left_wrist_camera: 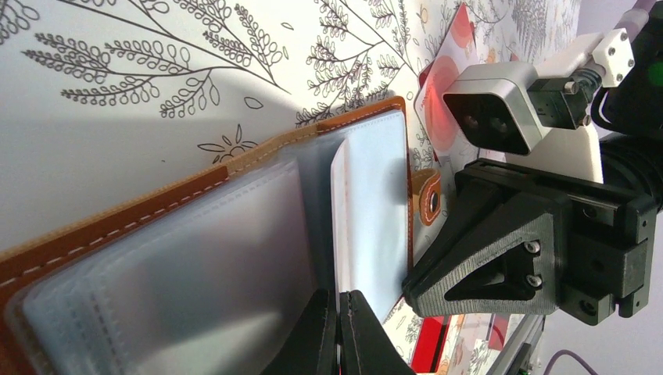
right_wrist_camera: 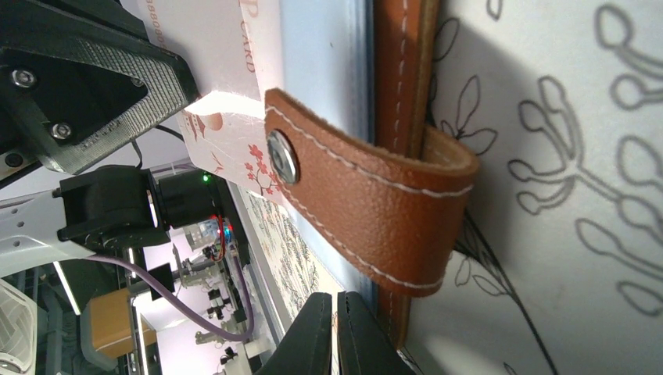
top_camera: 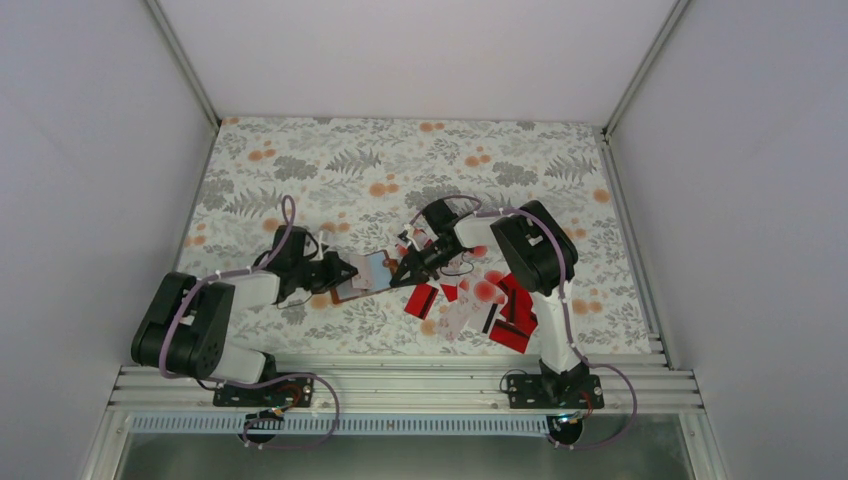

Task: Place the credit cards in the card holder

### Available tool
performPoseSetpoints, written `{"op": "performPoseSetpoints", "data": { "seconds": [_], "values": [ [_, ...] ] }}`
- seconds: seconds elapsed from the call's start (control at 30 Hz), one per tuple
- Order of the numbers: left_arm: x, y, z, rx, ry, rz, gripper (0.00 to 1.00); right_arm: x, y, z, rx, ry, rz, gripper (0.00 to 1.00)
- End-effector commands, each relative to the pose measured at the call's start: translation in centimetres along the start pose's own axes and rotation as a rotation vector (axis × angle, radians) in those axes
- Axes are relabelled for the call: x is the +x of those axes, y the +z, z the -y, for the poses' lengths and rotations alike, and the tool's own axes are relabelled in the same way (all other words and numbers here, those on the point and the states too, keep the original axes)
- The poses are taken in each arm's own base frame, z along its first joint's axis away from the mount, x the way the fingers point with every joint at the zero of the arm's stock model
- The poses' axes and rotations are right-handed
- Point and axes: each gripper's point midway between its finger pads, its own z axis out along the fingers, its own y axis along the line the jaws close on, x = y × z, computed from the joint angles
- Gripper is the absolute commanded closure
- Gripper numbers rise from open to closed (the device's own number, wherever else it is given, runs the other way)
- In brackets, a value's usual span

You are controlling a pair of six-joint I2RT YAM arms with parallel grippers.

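Left wrist: left end effector closed, over open card holder.

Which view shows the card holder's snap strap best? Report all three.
Right wrist: the snap strap is large near the middle of the frame, stitching and stud sharp. Left wrist shows only a small tab at the edge of the card holder; top external, too tiny to tell.

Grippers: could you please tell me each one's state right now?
Left gripper: closed at the card holder; grip unclear.
Right gripper: closed beside its strap; grip unclear.
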Motion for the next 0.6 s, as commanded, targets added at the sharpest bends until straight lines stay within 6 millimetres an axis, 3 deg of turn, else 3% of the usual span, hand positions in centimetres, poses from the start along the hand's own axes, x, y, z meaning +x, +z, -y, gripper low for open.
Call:
{"op": "performPoseSetpoints", "data": {
  "seconds": [0.0,0.57],
  "values": [
    [0.0,0.0,-0.1,-0.01,0.021,0.029,0.98,2.8,0.7,4.6,0.122,0.147,-0.049,0.96],
    [1.7,0.5,-0.1,0.021,-0.068,0.024,0.97,3.1,0.6,4.3,0.106,0.157,-0.045,0.96]
  ]
}}
